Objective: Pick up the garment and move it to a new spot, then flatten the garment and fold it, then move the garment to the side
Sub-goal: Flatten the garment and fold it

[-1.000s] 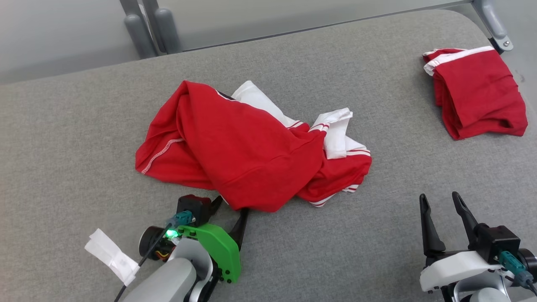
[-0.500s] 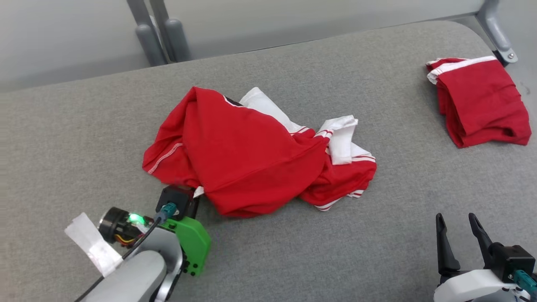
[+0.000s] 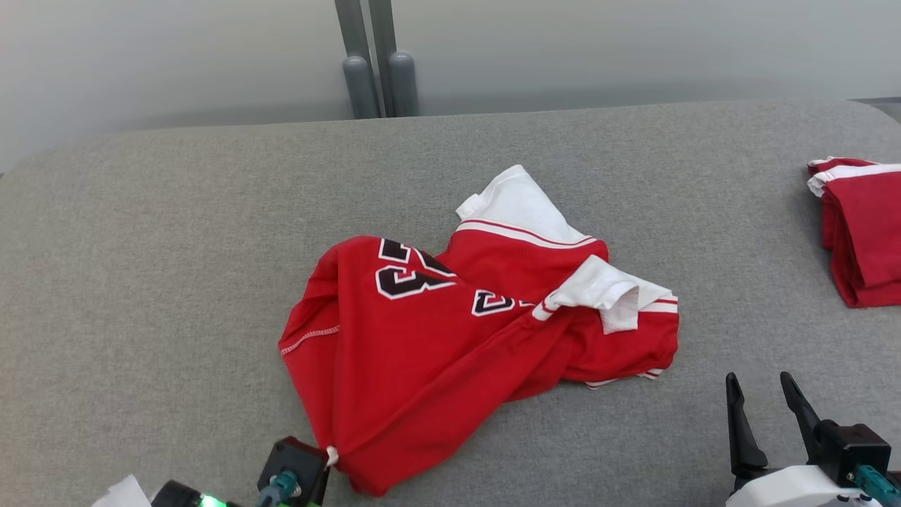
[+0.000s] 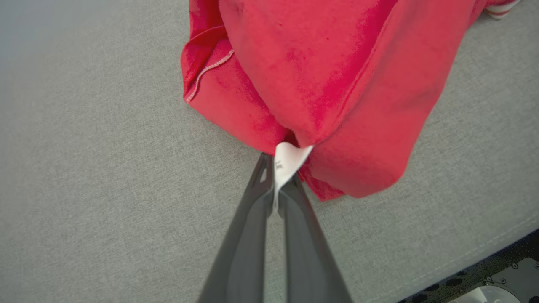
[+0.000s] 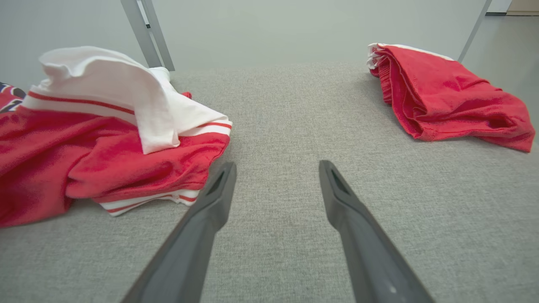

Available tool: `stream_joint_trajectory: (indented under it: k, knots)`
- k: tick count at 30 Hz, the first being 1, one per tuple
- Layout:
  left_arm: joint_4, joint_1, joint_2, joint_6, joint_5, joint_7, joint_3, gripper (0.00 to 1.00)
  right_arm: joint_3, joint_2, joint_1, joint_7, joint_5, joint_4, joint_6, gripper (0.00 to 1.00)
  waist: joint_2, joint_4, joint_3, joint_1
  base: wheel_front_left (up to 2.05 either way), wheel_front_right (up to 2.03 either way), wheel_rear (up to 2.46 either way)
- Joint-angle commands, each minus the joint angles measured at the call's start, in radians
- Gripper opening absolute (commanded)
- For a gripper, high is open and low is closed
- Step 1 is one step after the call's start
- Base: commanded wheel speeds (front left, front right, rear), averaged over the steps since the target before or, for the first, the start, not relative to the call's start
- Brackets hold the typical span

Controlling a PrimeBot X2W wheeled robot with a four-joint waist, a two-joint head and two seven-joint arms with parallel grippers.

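Task stands at its first step: left gripper (image 4: 278,172) clamped on the crumpled garment (image 3: 422,338) at its near hem and tag (image 4: 288,158), garment lying mid-table (image 3: 176,246), right gripper (image 5: 278,165) open, empty, near it; moving, flattening, folding and setting aside remain.

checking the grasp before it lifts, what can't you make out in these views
- Head view: jersey number, partly folded under.
- Head view: folded red garment, cut by right edge.
- Left wrist view: tag print too small; whether cloth is pinched too, hidden by left gripper fingers.
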Motion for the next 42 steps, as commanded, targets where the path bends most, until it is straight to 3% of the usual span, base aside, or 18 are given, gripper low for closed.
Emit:
stream_joint_trajectory:
  k: [1, 4, 6, 7, 12, 15, 18, 23, 32, 35, 38, 40, 42]
  knots:
    - [0.000, 0.019, -0.002, 0.007, -0.012, 0.008, -0.008, 0.00, 0.002, -0.003, -0.002, 0.000, -0.004, 0.003, 0.000, 1.00, -0.0001, 0.011, -0.005, 0.0000, 0.00, 0.00, 0.00]
    - [0.003, 0.018, -0.034, -0.016, -0.001, 0.006, -0.035, 0.00, 0.001, -0.006, -0.009, 0.000, -0.002, 0.004, 0.000, 1.00, -0.0001, 0.012, 0.002, 0.0000, 0.00, 0.00, 0.00]
    - [0.012, -0.018, -0.074, -0.028, 0.020, -0.038, -0.029, 0.56, 0.003, -0.009, -0.016, 0.000, -0.002, 0.006, 0.000, 1.00, -0.0001, 0.012, 0.010, 0.0000, 0.00, 0.00, 0.00]
    - [0.019, -0.032, -0.100, -0.034, 0.024, -0.057, -0.028, 1.00, 0.003, -0.010, -0.020, 0.000, -0.002, 0.007, 0.000, 1.00, -0.0001, 0.011, 0.013, 0.0000, 0.00, 0.00, 0.00]
    - [0.148, -0.125, -0.252, -0.094, 0.044, -0.080, -0.056, 1.00, 0.019, -0.005, -0.039, 0.000, -0.006, 0.015, 0.000, 1.00, -0.0001, -0.005, 0.031, 0.0000, 0.00, 0.00, 0.00]
    - [0.238, -0.170, -0.316, -0.142, 0.036, -0.073, -0.074, 1.00, 0.031, -0.004, -0.046, 0.000, -0.005, 0.022, 0.000, 1.00, -0.0001, -0.022, 0.035, 0.0000, 0.00, 0.00, 0.00]
    - [0.293, -0.184, -0.345, -0.151, 0.019, -0.115, -0.049, 1.00, 0.028, -0.003, -0.052, 0.000, -0.004, 0.018, 0.000, 1.00, -0.0001, -0.047, 0.038, 0.0000, 0.00, 0.00, 0.00]
    - [0.249, -0.112, -0.290, -0.116, -0.026, -0.187, 0.021, 1.00, 0.003, -0.005, -0.025, 0.000, -0.005, 0.012, 0.000, 1.00, -0.0001, -0.063, 0.037, 0.0000, 0.00, 0.00, 0.00]
    - [0.001, 0.083, -0.063, -0.002, -0.121, -0.225, 0.153, 1.00, -0.018, -0.002, 0.017, 0.000, 0.000, 0.010, 0.000, 1.00, -0.0001, -0.040, -0.037, 0.0000, 0.00, 0.00, 0.00]
    - [-0.039, 0.124, -0.029, -0.031, -0.160, -0.199, 0.140, 1.00, -0.006, -0.003, 0.016, 0.000, -0.002, 0.004, 0.000, 1.00, -0.0001, -0.031, -0.046, 0.0000, 0.00, 0.00, 0.00]
    - [-0.034, 0.136, -0.046, -0.077, -0.195, -0.185, 0.117, 1.00, -0.004, -0.010, 0.014, 0.000, 0.000, 0.004, 0.000, 1.00, -0.0001, -0.020, -0.044, 0.0000, 0.00, 0.00, 0.00]
    - [-0.002, 0.127, -0.058, -0.114, -0.194, -0.174, 0.091, 0.78, 0.002, -0.014, 0.013, 0.000, 0.000, 0.005, 0.000, 1.00, -0.0001, -0.017, -0.042, 0.0000, 0.00, 0.00, 0.00]
    - [0.034, 0.116, -0.094, -0.144, -0.211, -0.175, 0.081, 0.69, 0.003, -0.018, 0.009, 0.000, 0.001, 0.003, 0.000, 1.00, -0.0001, -0.015, -0.036, 0.0000, 0.00, 0.00, 0.00]
